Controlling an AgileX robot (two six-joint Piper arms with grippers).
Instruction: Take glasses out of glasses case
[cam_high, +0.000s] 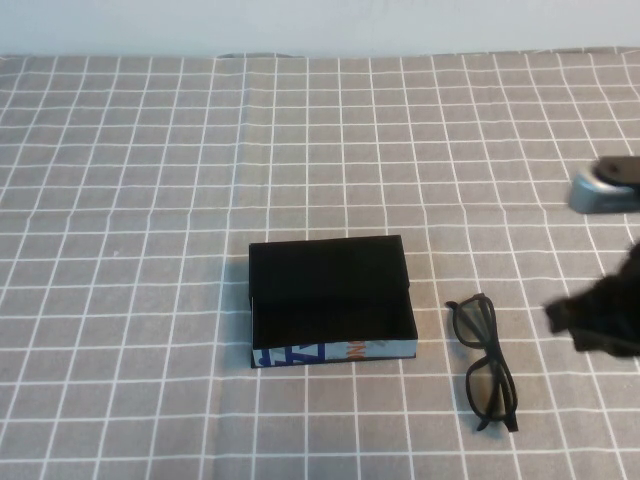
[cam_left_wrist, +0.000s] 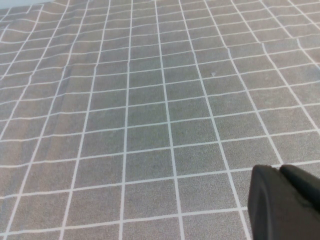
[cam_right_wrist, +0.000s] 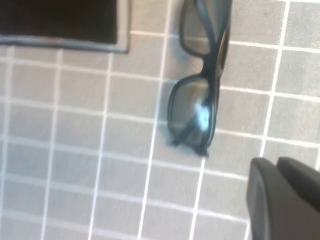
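Note:
The glasses case (cam_high: 330, 290) is a black box lying open at the table's middle, black inside, its pale printed front edge toward me. The black glasses (cam_high: 490, 348) lie on the cloth just right of the case, outside it, arms folded. My right gripper (cam_high: 575, 320) hovers to the right of the glasses, blurred, with nothing in it. In the right wrist view its fingers (cam_right_wrist: 280, 200) are together, beside the glasses (cam_right_wrist: 192, 112) and a corner of the case (cam_right_wrist: 60, 20). My left gripper (cam_left_wrist: 279, 170) shows only in the left wrist view, shut over bare cloth.
A grey checked cloth (cam_high: 150, 200) covers the whole table. A grey and black shape at the far right edge is part of my right arm.

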